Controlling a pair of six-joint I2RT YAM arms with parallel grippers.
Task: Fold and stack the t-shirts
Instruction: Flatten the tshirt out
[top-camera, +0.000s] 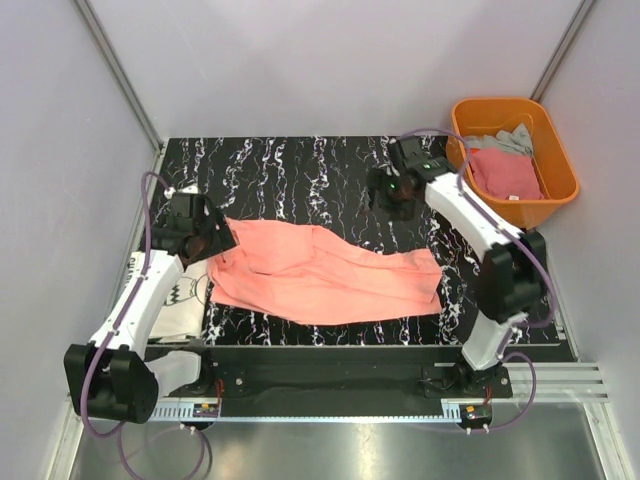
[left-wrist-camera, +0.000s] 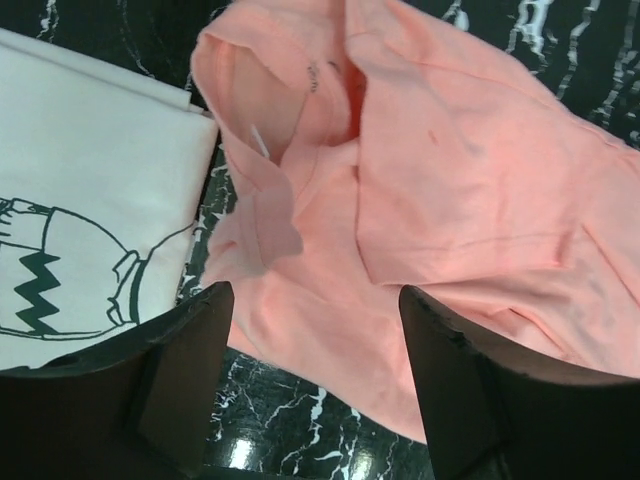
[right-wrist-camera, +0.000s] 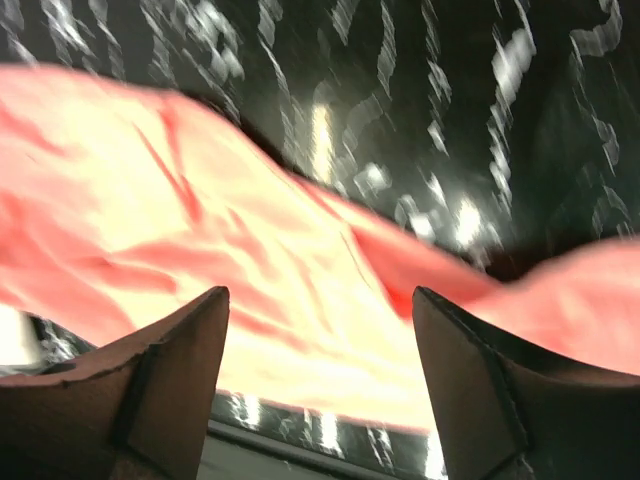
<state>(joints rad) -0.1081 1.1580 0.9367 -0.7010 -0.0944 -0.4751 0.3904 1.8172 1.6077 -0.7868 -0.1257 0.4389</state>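
Across the middle of the black marbled table: salmon-pink t-shirt, one, lying lengthwise and rumpled, collar end to the left; apparently still bunched and doubled over itself, to be spread out before folding, no fold made yet. Over its collar end: left gripper, jaws spread, nothing between them, likely placed to take the shoulder. Near its right end, on the far side, over bare table: right gripper, jaws likewise spread and empty. Just beside the collar, at the table's left edge: white t-shirt with black print, one, folded flat, probably the base of the stack. Off the far right corner: orange tub, one, holding deeper pink t-shirt and grey t-shirt, one each, crumpled, seemingly awaiting their turn. Tally: four shirts, two grippers, one tub
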